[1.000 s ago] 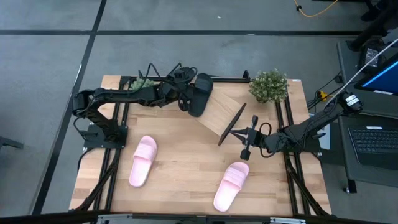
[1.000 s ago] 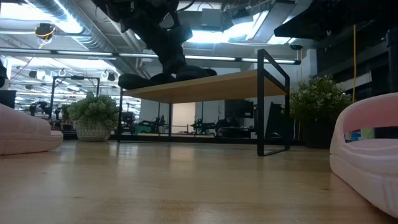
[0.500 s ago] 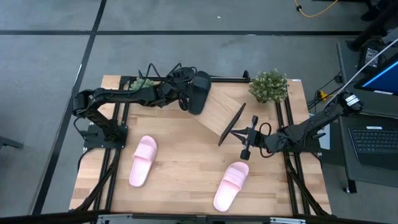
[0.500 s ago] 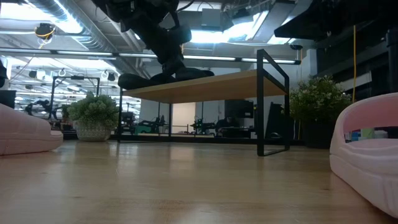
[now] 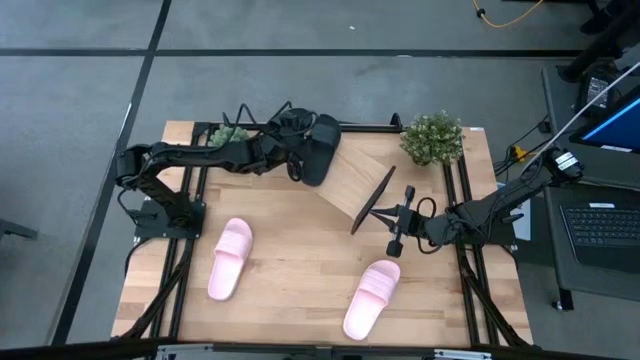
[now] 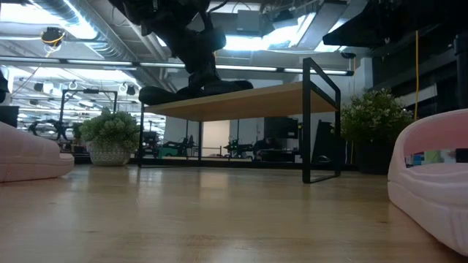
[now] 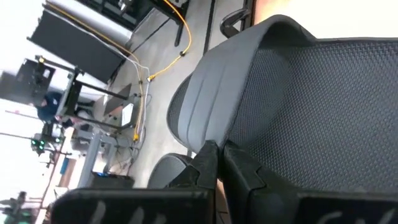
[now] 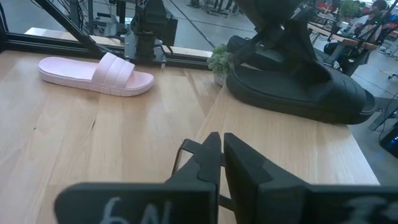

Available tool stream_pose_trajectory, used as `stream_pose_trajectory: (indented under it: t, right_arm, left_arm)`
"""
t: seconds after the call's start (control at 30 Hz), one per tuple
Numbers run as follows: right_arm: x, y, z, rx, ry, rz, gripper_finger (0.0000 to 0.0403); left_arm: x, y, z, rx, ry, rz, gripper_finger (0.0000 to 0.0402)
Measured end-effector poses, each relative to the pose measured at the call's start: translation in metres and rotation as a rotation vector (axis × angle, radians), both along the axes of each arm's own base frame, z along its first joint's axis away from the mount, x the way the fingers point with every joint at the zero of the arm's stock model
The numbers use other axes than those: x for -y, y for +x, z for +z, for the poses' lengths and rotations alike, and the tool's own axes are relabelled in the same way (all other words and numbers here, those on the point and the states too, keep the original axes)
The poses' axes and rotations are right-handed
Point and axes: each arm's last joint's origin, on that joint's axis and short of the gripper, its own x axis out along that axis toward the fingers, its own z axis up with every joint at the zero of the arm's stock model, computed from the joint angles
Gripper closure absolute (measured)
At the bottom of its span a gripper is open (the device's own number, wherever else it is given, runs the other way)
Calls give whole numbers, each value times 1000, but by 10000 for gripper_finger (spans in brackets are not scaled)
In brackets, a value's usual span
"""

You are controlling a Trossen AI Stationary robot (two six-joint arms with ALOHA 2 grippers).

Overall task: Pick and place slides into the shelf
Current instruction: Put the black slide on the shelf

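A black slide [image 5: 322, 150] lies on the far left end of the slanted wooden shelf [image 5: 362, 182], sole down on the board [image 8: 280, 137]. My left gripper [image 5: 300, 162] is shut right at this slide [image 7: 323, 81], coming in from the table's left. My right gripper [image 5: 380, 215] is shut and holds nothing. It hovers at the shelf's near right end, pointing along the board toward the black slide [image 8: 292, 87]. Two pink slides lie flat on the table, one near left [image 5: 230, 258] and one near right [image 5: 372, 298]. My left gripper's shut fingertips [image 7: 208, 152] stand where the black slide's broad strap [image 7: 211, 87] meets its textured footbed [image 7: 323, 99]. They slant in from the table's left. I cannot tell whether they touch the slide. The slide lies on the shelf.
One potted plant [image 5: 432, 137] stands at the far right by the shelf, another [image 5: 228, 133] at the far left behind my left arm. The shelf's black frame [image 6: 322, 124] stands on the table. Bare tabletop lies between the pink slides.
My left gripper has shut at the black slide on the shelf and has stayed where it was. The slide has shifted slightly.
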Motion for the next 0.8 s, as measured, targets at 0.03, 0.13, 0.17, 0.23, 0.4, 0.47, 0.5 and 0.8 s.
stream_pose_trajectory:
  t: [0.03,0.13,0.17,0.23,0.4,0.47,0.5,0.8]
  right_arm:
    - [0,0,0,0,0,0,380]
    - [0,0,0,0,0,0,380]
    - [0,0,0,1,1,-1,380]
    - [0,0,0,1,4,-1,380]
    - [0,0,0,2,17,-4,380]
    - [0,0,-1,4,24,-6,380]
    - [0,0,-1,3,23,-6,380]
    - [0,0,0,9,31,-7,380]
  left_arm:
    - [1,-1,1,-5,8,-3,399]
    - [5,-1,3,-15,21,-17,399]
    - [6,-3,4,-23,19,-19,399]
    - [6,-4,6,-28,18,-21,399]
    - [10,-14,13,-53,-5,-48,400]
    - [12,-17,17,-46,-27,-89,400]
    - [13,-18,19,-33,-31,-105,401]
    - [13,-30,34,-11,-38,-209,401]
